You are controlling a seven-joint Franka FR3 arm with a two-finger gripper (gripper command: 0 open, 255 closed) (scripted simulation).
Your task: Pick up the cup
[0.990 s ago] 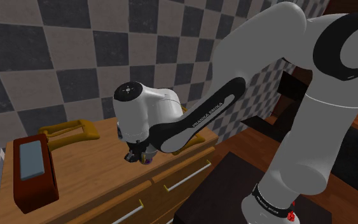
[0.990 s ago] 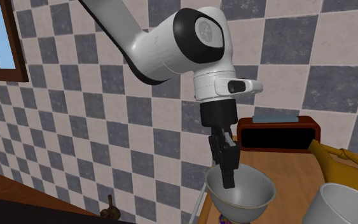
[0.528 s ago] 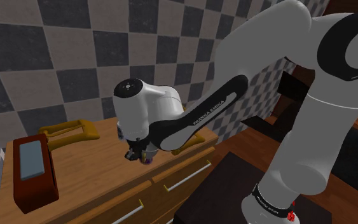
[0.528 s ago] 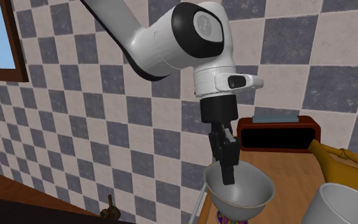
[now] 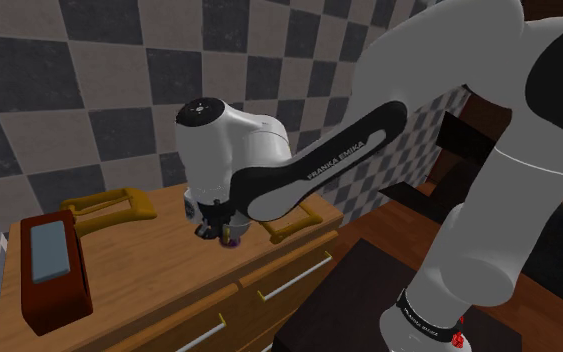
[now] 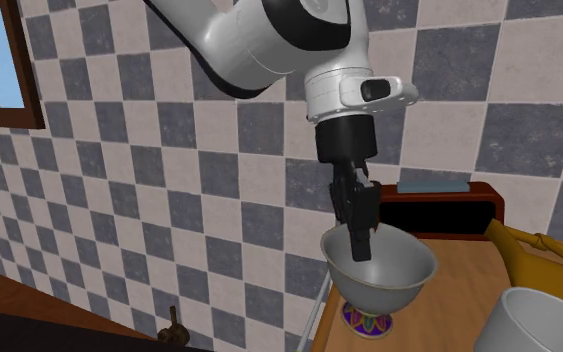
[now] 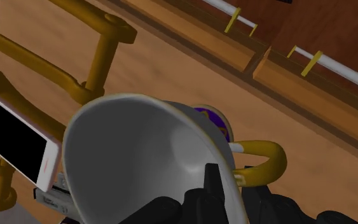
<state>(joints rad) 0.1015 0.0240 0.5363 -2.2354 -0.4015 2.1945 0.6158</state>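
One grey cup (image 6: 387, 272) pinched at its rim

It has a purple patterned foot and a yellow handle, and tilts over the wooden counter (image 6: 464, 292). The black gripper (image 6: 361, 250) clamps its wall, one finger inside. A brown box (image 6: 439, 212) stands behind it.

White arm (image 5: 469, 170), hand (image 5: 215, 232) with cup (image 5: 232, 240), wooden cabinet (image 5: 139, 280)
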